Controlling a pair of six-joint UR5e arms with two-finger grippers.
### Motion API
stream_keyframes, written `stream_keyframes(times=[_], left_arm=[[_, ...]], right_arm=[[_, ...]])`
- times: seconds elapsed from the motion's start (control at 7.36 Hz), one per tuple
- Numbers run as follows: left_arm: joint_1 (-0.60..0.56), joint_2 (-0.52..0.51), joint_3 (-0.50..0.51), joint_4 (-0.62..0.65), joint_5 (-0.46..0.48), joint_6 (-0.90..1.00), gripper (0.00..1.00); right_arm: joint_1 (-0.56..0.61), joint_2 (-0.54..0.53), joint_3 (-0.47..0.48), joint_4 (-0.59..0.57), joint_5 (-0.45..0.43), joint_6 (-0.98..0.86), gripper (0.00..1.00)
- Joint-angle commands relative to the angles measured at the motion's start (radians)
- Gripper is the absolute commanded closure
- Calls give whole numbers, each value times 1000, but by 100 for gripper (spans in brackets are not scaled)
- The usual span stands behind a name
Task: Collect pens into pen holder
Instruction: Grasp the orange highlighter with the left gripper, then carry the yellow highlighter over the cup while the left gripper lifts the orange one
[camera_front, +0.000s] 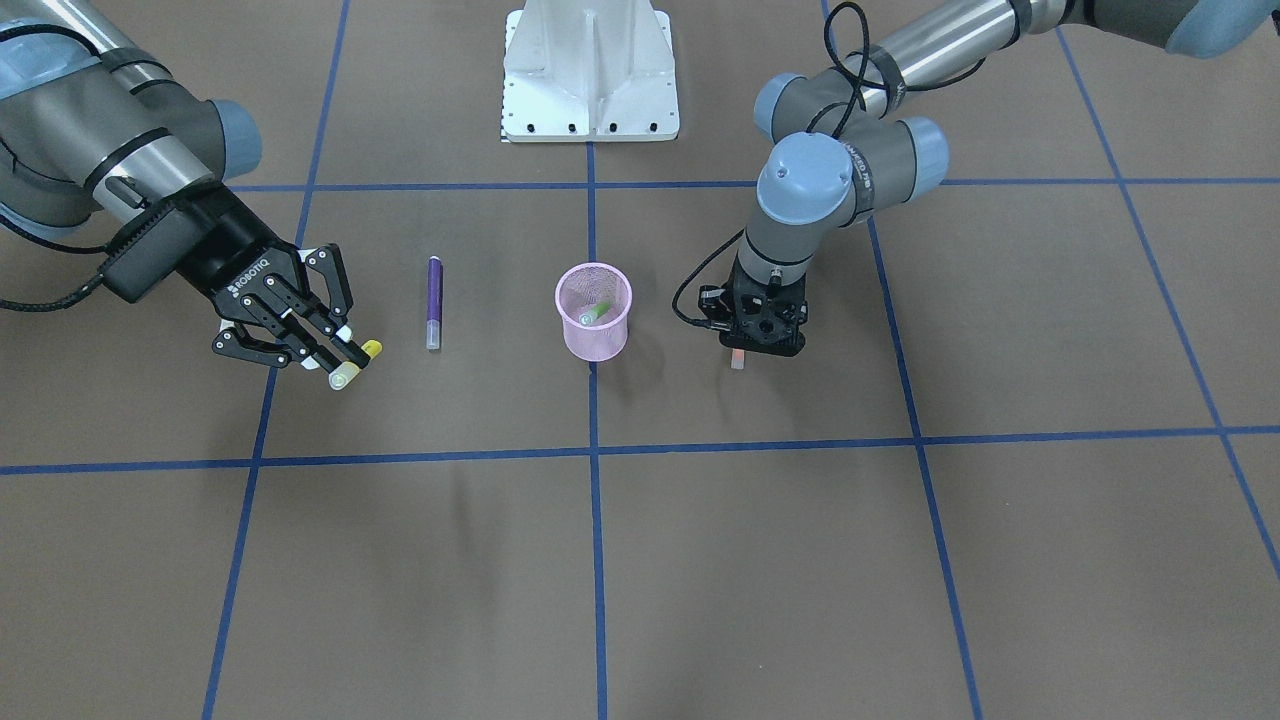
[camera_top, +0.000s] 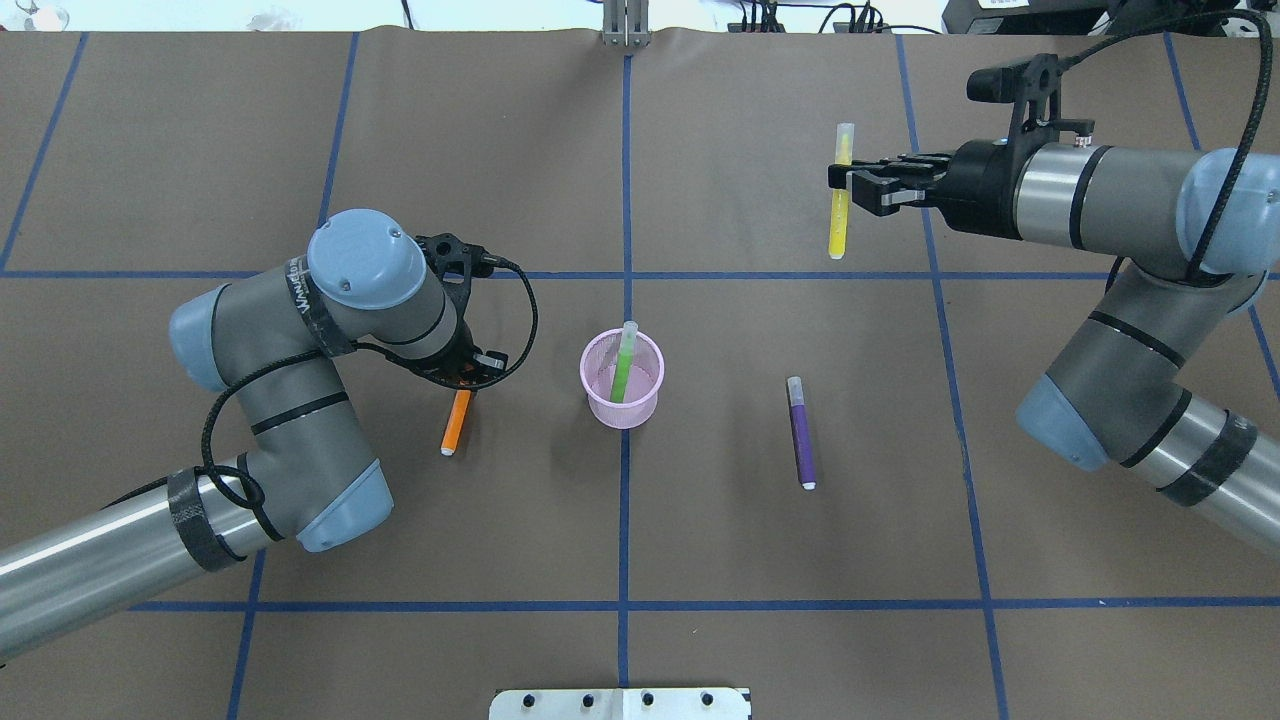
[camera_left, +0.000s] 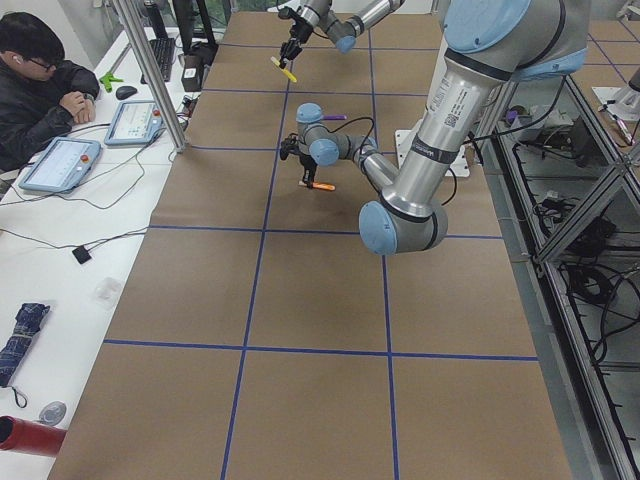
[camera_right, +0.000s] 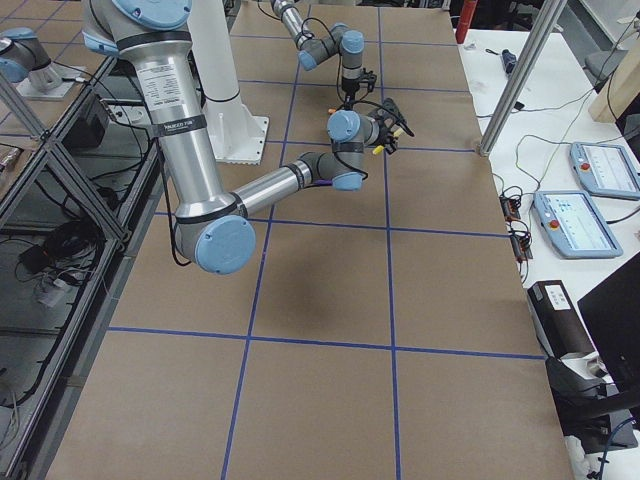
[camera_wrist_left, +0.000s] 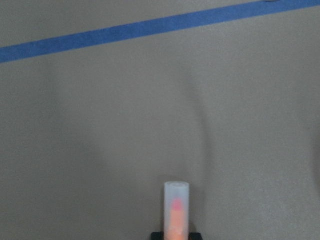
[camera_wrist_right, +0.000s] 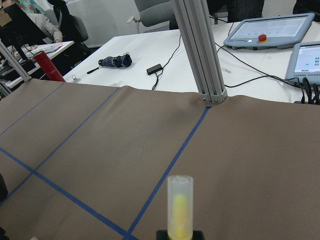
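The pink mesh pen holder (camera_top: 600, 405) stands mid-table (camera_front: 597, 338) with the green pen (camera_top: 624, 365) leaning inside it. The purple pen (camera_top: 801, 435) lies flat on the table to the holder's right, but to its left in the front view (camera_front: 434, 300). My left gripper (camera_top: 465, 378) points down, low over the table, shut on the upper end of the orange pen (camera_top: 455, 425), whose pale cap shows in the left wrist view (camera_wrist_left: 176, 210). My right gripper (camera_top: 850, 190) is raised at the far right, shut on a yellow pen (camera_top: 840, 220), which also shows in the right wrist view (camera_wrist_right: 180, 205).
The white robot base (camera_front: 590, 70) sits at the table's near edge. Blue tape lines (camera_top: 626, 250) grid the brown table cover. An operator (camera_left: 40, 90) with tablets sits past the far edge, beside an aluminium post (camera_wrist_right: 200, 50).
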Motion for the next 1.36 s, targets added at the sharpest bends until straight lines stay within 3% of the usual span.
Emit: stream_keyframes(times=[0.0, 0.41, 0.54, 0.82, 1.22], left_arm=[[-6, 3, -23, 2, -28, -6, 100], [-84, 70, -240, -1, -16, -52, 100], [-118, 71, -257, -7, -1, -48, 100], [-122, 71, -300, -11, 102, -41, 100], [-150, 72, -304, -42, 103, -37, 100]], right_arm=[[1, 0, 2, 0, 0, -1, 100], [-18, 17, 23, 2, -2, 3, 100], [-50, 56, 22, 0, -17, 3, 100], [-154, 112, 28, -2, -159, -4, 100], [-330, 170, 26, -15, -366, -52, 100]])
